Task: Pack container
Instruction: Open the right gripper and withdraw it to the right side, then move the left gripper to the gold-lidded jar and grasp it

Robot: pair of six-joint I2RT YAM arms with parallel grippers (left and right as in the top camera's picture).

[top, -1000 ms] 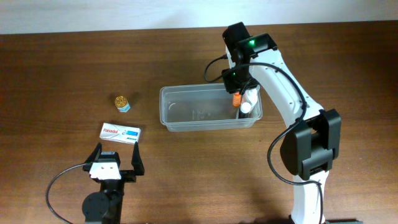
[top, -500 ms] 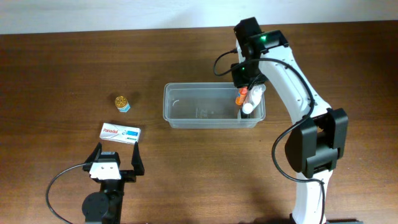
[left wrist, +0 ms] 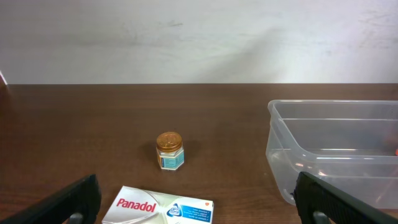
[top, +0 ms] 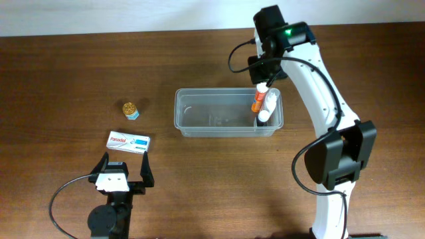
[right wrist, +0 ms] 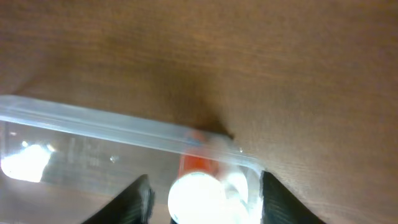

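Note:
The clear plastic container (top: 219, 113) stands at the table's middle and also shows at the right of the left wrist view (left wrist: 323, 134). A white bottle (top: 264, 108) with an orange part beside it stands upright in the container's right end. My right gripper (top: 264, 85) hangs open just above that bottle, over the far right corner. In the right wrist view its fingers (right wrist: 206, 200) flank the bottle's white top (right wrist: 198, 198) with gaps on both sides. My left gripper (top: 123, 174) is open and empty near the front edge.
A white-and-blue Panadol box (top: 129, 141) lies flat just ahead of the left gripper and also shows in the left wrist view (left wrist: 149, 204). A small gold-lidded jar (top: 131, 109) stands behind it, left of the container, and appears in the left wrist view (left wrist: 169, 150).
My right gripper has risen and drawn back toward the far side, leaving the bottle in the container. The container has shifted slightly right. The left arm has not moved.

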